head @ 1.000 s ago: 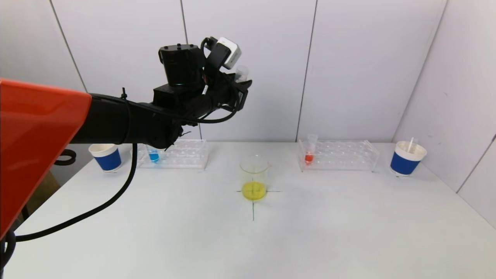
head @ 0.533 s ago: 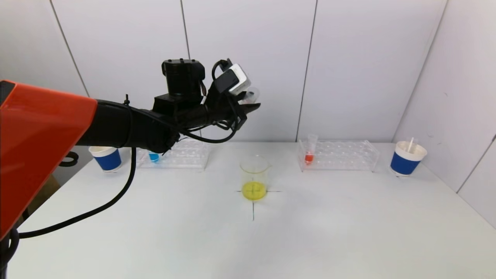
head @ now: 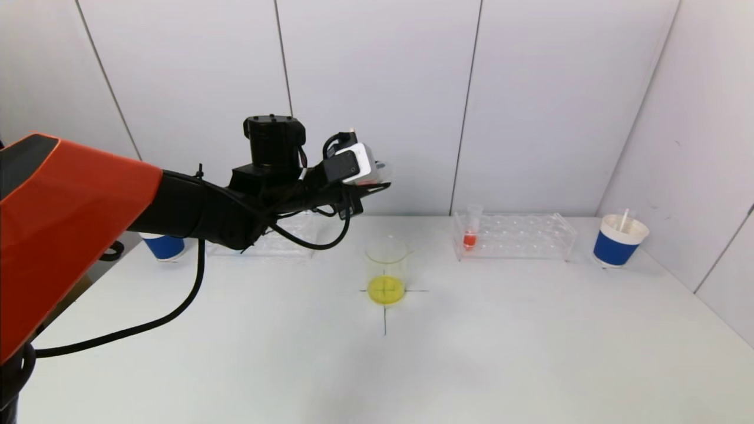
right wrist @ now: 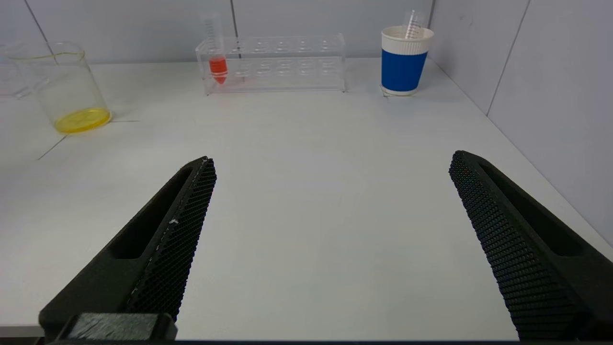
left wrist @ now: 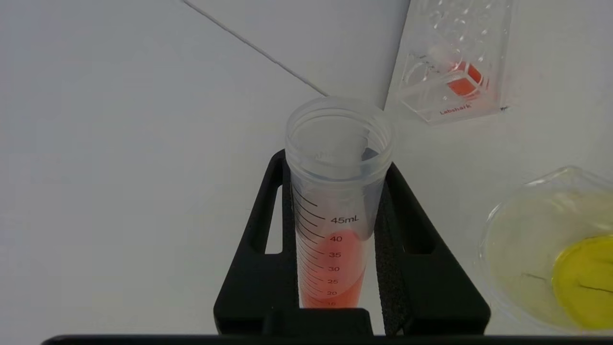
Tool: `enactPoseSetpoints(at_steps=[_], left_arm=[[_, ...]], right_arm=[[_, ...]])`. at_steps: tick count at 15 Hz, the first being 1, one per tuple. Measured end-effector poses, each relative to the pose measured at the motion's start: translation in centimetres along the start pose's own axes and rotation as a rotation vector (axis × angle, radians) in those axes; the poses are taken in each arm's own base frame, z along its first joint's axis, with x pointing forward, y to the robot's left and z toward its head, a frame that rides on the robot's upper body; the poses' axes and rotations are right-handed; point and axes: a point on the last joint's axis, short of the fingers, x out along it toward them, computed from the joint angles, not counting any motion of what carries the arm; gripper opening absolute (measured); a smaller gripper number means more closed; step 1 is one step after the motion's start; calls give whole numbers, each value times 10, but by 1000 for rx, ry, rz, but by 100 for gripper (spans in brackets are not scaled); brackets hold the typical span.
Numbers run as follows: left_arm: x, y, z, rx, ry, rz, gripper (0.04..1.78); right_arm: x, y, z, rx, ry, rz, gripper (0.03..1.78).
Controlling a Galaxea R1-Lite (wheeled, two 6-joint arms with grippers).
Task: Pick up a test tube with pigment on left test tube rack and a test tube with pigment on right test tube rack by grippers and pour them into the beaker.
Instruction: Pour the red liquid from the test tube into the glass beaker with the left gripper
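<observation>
**labrat_42:** Grip question, since the pour was the step in hand. The left gripper [left wrist: 335, 268] had its black fingers [left wrist: 268, 239] pinched tight on a clear graduated plastic test tube [left wrist: 337, 191] with orange-red pigment pooled in its lower part. From the head camera the left gripper [head: 368, 185] hung above the white table [head: 471, 353] and almost straight above the clear glass beaker [head: 386, 268], which had a yellow puddle in the bottom and sat on a drawn cross. How would you have tipped it?

**pipette_pete:** I'd have carried the tube's open mouth right over the beaker [left wrist: 550, 249] rim first, then rolled the wrist slowly. It's a short beaker with a wide mouth, but tipping early still looked like the way to splash the table. The pads sat well below the tube's lip, which I'd guess left room to pour cleanly.

**labrat_42:** And the other arm?

**pipette_pete:** Parked low near the table's front edge, right gripper [right wrist: 330, 239] spread wide and holding nothing. Its pick, the clear tube with red pigment [head: 470, 232], stood at the left end of the clear plastic right test tube rack [head: 518, 235], away from the blue-and-white paper cup [head: 618, 241]. The left rack was mostly hidden behind the arm.
</observation>
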Motion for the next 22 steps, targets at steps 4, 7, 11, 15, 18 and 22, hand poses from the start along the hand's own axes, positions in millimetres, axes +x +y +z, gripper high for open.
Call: enactPoseSetpoints(at_steps=[4, 7, 11, 15, 18, 22], left_arm=[[1, -9, -10, 133, -14, -34, 46], [0, -11, -21, 235, -17, -50, 46], [-2, -10, -31, 337, -23, -54, 46], [2, -8, -37, 417, -72, 16, 46], [5, -15, -46, 449, -71, 3, 46], [6, -25, -52, 475, -82, -21, 46]], right_arm=[[0, 0, 0, 0, 0, 0, 177], [0, 0, 0, 0, 0, 0, 177], [0, 0, 0, 0, 0, 0, 177], [0, 0, 0, 0, 0, 0, 177], [0, 0, 0, 0, 0, 0, 177], [0, 0, 0, 0, 0, 0, 177]])
